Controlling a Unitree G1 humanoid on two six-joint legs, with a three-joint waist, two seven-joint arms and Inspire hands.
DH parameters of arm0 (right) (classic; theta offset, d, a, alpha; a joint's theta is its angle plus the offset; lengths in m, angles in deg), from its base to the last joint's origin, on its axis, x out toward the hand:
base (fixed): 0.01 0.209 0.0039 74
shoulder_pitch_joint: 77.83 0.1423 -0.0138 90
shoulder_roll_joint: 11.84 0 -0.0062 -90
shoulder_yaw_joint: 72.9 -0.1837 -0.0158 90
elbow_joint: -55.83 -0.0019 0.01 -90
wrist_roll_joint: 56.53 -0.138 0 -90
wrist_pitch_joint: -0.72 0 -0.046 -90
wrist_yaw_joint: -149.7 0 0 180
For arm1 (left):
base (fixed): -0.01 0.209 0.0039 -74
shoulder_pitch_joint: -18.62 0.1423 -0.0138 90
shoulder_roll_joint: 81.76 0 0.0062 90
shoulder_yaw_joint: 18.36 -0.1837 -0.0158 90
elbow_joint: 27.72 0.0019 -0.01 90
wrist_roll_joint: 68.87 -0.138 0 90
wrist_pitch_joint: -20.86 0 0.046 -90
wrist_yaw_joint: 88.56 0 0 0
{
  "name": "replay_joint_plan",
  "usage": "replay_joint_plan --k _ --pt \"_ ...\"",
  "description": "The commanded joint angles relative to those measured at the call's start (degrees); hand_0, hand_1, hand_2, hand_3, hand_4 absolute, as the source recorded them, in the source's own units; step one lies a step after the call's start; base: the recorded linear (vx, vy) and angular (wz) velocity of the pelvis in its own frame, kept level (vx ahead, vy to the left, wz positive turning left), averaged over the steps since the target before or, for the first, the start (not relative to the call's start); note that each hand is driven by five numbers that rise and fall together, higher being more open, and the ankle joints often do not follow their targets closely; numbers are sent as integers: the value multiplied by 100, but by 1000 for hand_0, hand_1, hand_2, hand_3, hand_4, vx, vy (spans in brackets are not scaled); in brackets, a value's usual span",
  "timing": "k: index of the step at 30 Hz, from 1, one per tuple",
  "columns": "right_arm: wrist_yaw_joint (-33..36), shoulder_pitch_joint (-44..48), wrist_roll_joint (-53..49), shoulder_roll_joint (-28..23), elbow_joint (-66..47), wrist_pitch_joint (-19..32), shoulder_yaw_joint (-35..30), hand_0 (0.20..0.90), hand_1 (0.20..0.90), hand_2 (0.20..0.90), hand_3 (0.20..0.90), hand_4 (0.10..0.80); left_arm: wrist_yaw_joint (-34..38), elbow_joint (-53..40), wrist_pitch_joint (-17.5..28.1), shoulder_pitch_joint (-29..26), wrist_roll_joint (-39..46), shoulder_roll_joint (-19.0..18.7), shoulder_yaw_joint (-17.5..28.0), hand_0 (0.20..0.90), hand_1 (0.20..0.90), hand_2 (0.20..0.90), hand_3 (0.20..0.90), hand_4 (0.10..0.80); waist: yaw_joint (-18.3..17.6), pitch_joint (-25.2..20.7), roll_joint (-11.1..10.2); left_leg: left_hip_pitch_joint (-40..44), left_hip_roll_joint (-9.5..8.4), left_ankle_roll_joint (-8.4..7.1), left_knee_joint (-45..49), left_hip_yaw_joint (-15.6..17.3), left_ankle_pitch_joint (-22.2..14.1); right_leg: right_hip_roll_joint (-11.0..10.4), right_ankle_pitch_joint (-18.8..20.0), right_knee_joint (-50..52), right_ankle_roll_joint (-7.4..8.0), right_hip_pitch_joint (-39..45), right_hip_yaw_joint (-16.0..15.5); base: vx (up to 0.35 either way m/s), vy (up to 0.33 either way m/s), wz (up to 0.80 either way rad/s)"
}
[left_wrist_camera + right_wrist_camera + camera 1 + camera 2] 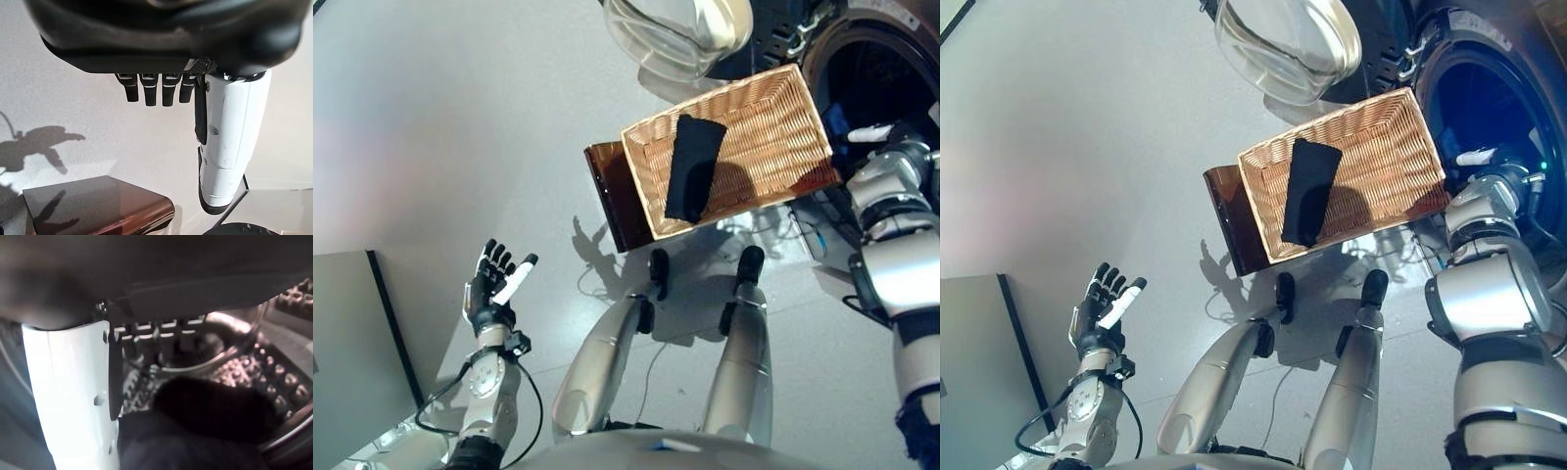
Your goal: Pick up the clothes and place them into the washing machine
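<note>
Drop-off step, by the look of it: right hand (1477, 157) is reached into the mouth of the washing machine (1489, 98), only its white thumb showing from the head views. Right wrist view shows a dark garment (210, 406) lying in the drum just past the fingers (161, 340), which hang straight above it (they look loose, not curled round the cloth, though the view is dim). Judgement: this piece is delivered or about to be let go.

Second dark garment (692, 166) lies crosswise in the wicker basket (773, 117), toward the basket's left half, well apart from both hands. Basket sits on a brown stand (607, 196) on the floor, just beside the machine's opening; glass door (675, 29) swung open above it.

Left hand (494, 284) held low at the robot's left side, fingers spread and straight, nothing in it.

Next move likely calls for drawing the right hand clear of the drum, then across to the basket to take the remaining garment.
</note>
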Motion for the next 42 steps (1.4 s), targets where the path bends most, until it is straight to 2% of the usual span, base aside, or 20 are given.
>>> replay_joint_plan --k 1,2,3,4,6,7,8,9,11,12,13,14,18,19,25,33,42 --pt "510 1083 -400 -1155 -694 929 400 900 900 900 900 800 65 -148 409 374 144 -368 440 900 900 900 900 800 208 -751 -109 81 375 -772 -468 -480 45 536 -1315 619 -659 526 -509 -117 -4 -5" --pt "487 901 -809 -1014 -808 1170 96 900 900 900 900 800 66 -93 424 354 209 -329 424 900 900 900 900 800 207 -690 -97 22 407 -741 -467 -434 203 536 -1150 579 -688 486 -572 -117 -3 2" --pt "408 723 -1026 -976 -776 1255 -42 900 900 900 900 800 43 -38 415 344 228 -350 392 900 900 900 900 800 201 -676 -134 32 415 -739 -462 -431 198 537 -1154 569 -685 507 -584 -11 -23 6" --pt "358 532 -1281 -868 -736 1396 -223 900 900 900 900 800 2 -44 397 338 237 -356 332 900 900 900 900 800 209 -690 -169 102 398 -770 -449 -474 32 527 -1309 586 -645 595 -559 99 -37 5" --pt "288 193 -1814 -706 -717 1657 -677 900 900 900 900 800 -8 -67 416 355 244 -334 311 900 900 900 900 800 213 -660 -188 120 395 -765 -424 -477 11 512 -1320 577 -637 640 -589 10 -21 5" --pt "203 56 -2148 -593 -681 1805 -890 900 900 900 900 800 -41 -98 430 358 253 -361 305 900 900 900 900 800 250 -634 -185 71 420 -733 -441 -444 179 509 -1153 537 -671 602 -657 22 -14 10" --pt "126 -95 -2496 -483 -723 1950 -1159 900 900 900 900 800 -50 -53 426 355 248 -364 300 900 900 900 900 800 264 -667 -226 159 403 -763 -430 -502 6 498 -1315 555 -628 693 -625 20 -12 14" --pt "86 -205 -2680 -413 -646 2010 -1297 900 900 900 900 800 -44 -46 427 333 219 -392 306 900 900 900 900 800 281 -662 -251 167 400 -760 -421 -509 2 492 -1317 550 -628 713 -642 118 -21 11" --pt "-90 -464 -3125 -179 -587 2116 -1600 900 900 900 900 800 -59 -116 402 274 165 -414 333 900 900 900 900 800 332 -627 -269 139 415 -725 -447 -484 172 471 -1141 476 -656 723 -736 -42 -2 15" --pt "-90 -467 -3123 -180 -587 2115 -1600 900 900 900 900 800 -58 -113 399 274 164 -415 331 900 900 900 900 800 330 -666 -288 196 395 -753 -442 -533 22 476 -1281 491 -619 774 -682 -84 9 11" --pt "-171 -531 -3253 47 -603 2162 -1631 900 900 900 900 800 -63 -98 374 246 109 -439 384 900 900 900 900 800 364 -621 -324 161 413 -722 -450 -494 173 467 -1134 450 -658 763 -769 121 -20 10" --pt "-229 -645 -3397 196 -618 2194 -1719 900 900 900 900 800 -58 -111 352 225 78 -422 414 900 900 900 900 800 370 -642 -364 241 393 -748 -438 -550 5 465 -1291 478 -620 838 -738 27 -17 5" --pt "-405 -943 -3566 596 -634 2212 -1839 900 900 900 900 800 -103 -116 287 200 -13 -427 464 900 900 900 900 800 434 -619 -461 307 378 -739 -452 -606 14 433 -1297 427 -612 955 -813 44 -19 3" --pt "-489 -1117 -3577 899 -745 2241 -1845 900 900 900 900 800 -98 -117 285 155 -45 -432 517 900 900 900 900 800 477 -588 -530 339 364 -739 -474 -637 34 422 -1290 399 -609 1015 -870 14 -20 15" --pt "-593 -1479 -3560 1451 -900 2275 -1874 900 900 900 900 800 -97 -172 256 128 -176 -392 656 900 900 900 900 800 588 -548 -684 384 320 -726 -501 -726 43 359 -1275 308 -595 1174 -1045 21 -3 13" --pt "-648 -1908 -3378 2059 -995 2260 -1724 900 900 900 900 800 -32 -497 285 18 -403 -416 767 900 900 900 900 800 691 -467 -874 349 250 -701 -464 -821 22 284 -1277 267 -582 1283 -1178 25 15 12" --pt "-636 -2043 -3599 2455 -803 2312 -1808 900 900 900 900 800 104 -1133 399 -118 -665 -401 775 900 900 900 900 800 873 -339 -892 -10 98 -670 -116 -914 -85 136 -1436 602 -589 1085 -1305 27 22 13"
